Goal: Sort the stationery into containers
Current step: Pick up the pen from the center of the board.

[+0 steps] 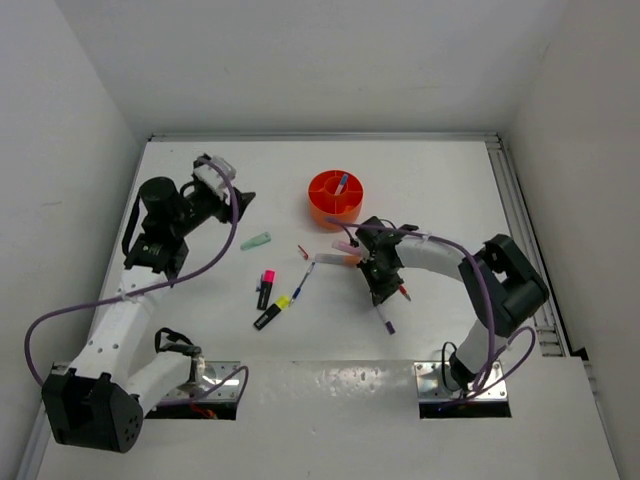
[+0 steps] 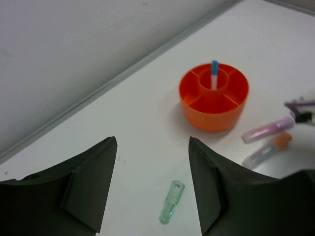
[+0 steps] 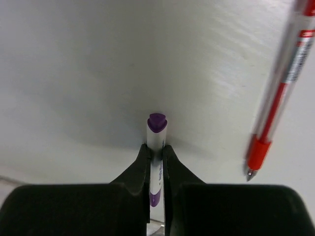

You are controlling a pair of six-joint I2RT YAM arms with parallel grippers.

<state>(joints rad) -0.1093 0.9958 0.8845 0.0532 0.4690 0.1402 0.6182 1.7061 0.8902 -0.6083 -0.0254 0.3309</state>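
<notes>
Clamped on the thin purple pen (image 3: pixel 156 130) with the right gripper (image 3: pixel 156 153): both fingers (image 3: pixel 140 164) pressed flat against the barrel, purple end poking out just ahead of the fingertips, pen low over the tabletop (image 3: pixel 74 59) (cannot tell whether lifted clear or resting on it). Looks like the pick-up step for one pen, with most of the sorting left to do.

Keep the clamp firm and lift straight up before swinging, so as not to drag the barrel across the red pen (image 3: pixel 280 93) lying just to the right of the fingers, apart from them. Carry toward the orange tub (image 1: pixel 330 216), well ahead of the right fingers in the overhead view, with a blue pen (image 1: pixel 342 183) standing in its central cup. Mind the lilac marker (image 1: pixel 345 243) and orange marker (image 1: pixel 342 258) lying between those fingers and the tub. Tilt the purple pen tip-down over the chosen compartment and let go only once inside the rim. Expect a thin, smooth barrel to pivot in so narrow a pinch, so move slowly.

On the other side, left gripper (image 2: pixel 152 147) with fingers (image 2: pixel 83 187) spread wide and holding nothing, the pastel green marker (image 2: pixel 171 201) on the tabletop well below them, tub further ahead. Leave the pink-capped highlighter (image 1: pixel 266 285) and yellow-capped highlighter (image 1: pixel 272 312) for later
</notes>
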